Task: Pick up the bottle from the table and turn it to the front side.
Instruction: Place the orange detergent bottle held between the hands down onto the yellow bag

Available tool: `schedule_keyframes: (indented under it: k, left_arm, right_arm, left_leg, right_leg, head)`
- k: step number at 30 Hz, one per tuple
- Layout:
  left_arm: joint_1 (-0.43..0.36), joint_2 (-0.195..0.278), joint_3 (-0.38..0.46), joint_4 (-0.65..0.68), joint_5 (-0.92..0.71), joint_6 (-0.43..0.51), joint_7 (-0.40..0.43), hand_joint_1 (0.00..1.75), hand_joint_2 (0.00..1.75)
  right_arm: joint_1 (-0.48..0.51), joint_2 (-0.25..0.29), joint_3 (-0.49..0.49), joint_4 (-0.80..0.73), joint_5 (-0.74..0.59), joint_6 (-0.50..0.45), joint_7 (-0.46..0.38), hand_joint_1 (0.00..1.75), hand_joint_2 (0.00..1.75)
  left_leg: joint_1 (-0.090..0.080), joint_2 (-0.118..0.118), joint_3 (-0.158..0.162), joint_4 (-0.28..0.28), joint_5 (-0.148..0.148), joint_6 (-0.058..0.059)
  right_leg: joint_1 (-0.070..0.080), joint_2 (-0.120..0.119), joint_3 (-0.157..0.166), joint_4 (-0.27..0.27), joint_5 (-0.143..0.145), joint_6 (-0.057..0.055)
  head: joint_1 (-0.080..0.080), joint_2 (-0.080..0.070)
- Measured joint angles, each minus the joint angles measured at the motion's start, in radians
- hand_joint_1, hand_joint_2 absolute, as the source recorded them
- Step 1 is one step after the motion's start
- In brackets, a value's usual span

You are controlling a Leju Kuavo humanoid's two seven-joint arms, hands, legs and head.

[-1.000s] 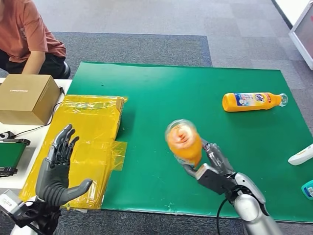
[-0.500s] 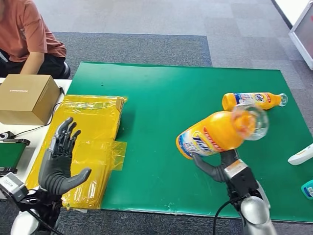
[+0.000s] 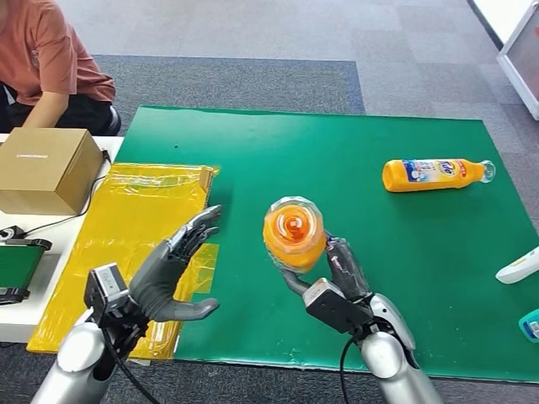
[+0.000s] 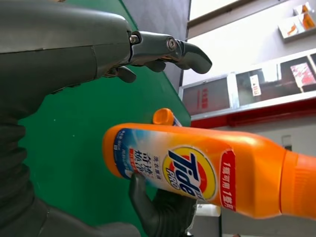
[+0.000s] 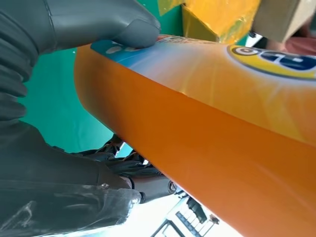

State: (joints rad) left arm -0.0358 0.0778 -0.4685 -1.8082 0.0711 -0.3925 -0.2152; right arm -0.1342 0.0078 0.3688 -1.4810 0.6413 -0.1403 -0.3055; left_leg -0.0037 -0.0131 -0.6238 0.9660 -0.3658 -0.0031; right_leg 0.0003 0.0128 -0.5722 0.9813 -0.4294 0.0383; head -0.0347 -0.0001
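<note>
Robot hands reach in over a green mat (image 3: pixel 381 252) from the near edge. The right hand (image 3: pixel 333 286) grips an orange detergent bottle (image 3: pixel 294 233) near its base, holding it raised above the near middle of the mat. In the head view the bottle points its clear cap end up toward the camera, so it appears as a round orange disc. In the left wrist view the same bottle lies sideways across the frame, its blue, white and red label facing that camera, with the dark right hand wrapped under it. In the right wrist view the grey thumb (image 5: pixel 111 22) presses on the label edge and the darker fingers (image 5: pixel 123 170) curl under the orange body.

The left hand (image 3: pixel 173 268) hovers to the left of the bottle, holding nothing, its fingers stretched out and apart toward the bottle but not touching it.

A second orange bottle (image 3: pixel 435 174) lies on its side at the far right of the mat. Yellow plastic sheeting (image 3: pixel 136 227) covers the mat's left edge. A brown cardboard box (image 3: pixel 45 168) sits further left on a white table (image 3: pixel 19 313). A person in an orange shirt (image 3: pixel 45 59) crouches at the far left.
</note>
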Motion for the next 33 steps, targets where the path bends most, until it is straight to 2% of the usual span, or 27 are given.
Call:
schedule_keyframes:
  k: [6, 17, 26, 33]
  left_arm:
    - [-0.059, 0.038, -0.051, 0.029, -0.031, 0.026, 0.024, 0.00, 1.75]
    - [-0.097, 0.067, -0.090, 0.076, -0.075, 0.044, 0.035, 0.00, 1.75]
    - [-0.118, 0.087, -0.153, 0.115, -0.047, -0.020, 0.024, 0.00, 1.75]
    - [-0.158, 0.090, -0.188, 0.136, 0.003, -0.032, 0.028, 0.00, 1.75]
  right_arm:
    - [-0.006, 0.001, 0.037, 0.038, 0.022, 0.004, 0.005, 1.75, 1.75]
    - [-0.004, 0.002, 0.127, 0.053, 0.004, 0.072, 0.001, 1.75, 1.75]
    - [-0.058, 0.007, 0.226, 0.061, -0.003, 0.119, 0.009, 1.75, 1.75]
    - [-0.102, 0.019, 0.269, 0.087, -0.018, 0.119, 0.015, 1.75, 1.75]
  left_leg:
    - [0.000, 0.000, 0.000, 0.000, 0.000, 0.000]
    - [0.000, 0.000, 0.000, 0.000, 0.000, 0.000]
    - [0.000, 0.000, 0.000, 0.000, 0.000, 0.000]
    - [0.000, 0.000, 0.000, 0.000, 0.000, 0.000]
  right_leg:
    - [0.000, 0.000, 0.000, 0.000, 0.000, 0.000]
    - [0.000, 0.000, 0.000, 0.000, -0.001, -0.001]
    - [0.000, 0.000, 0.000, 0.000, 0.000, 0.000]
    - [0.000, 0.000, 0.000, 0.000, 0.000, -0.001]
  head:
    - [0.000, 0.000]
    - [0.000, 0.000]
    - [0.000, 0.000]
    - [0.000, 0.000]
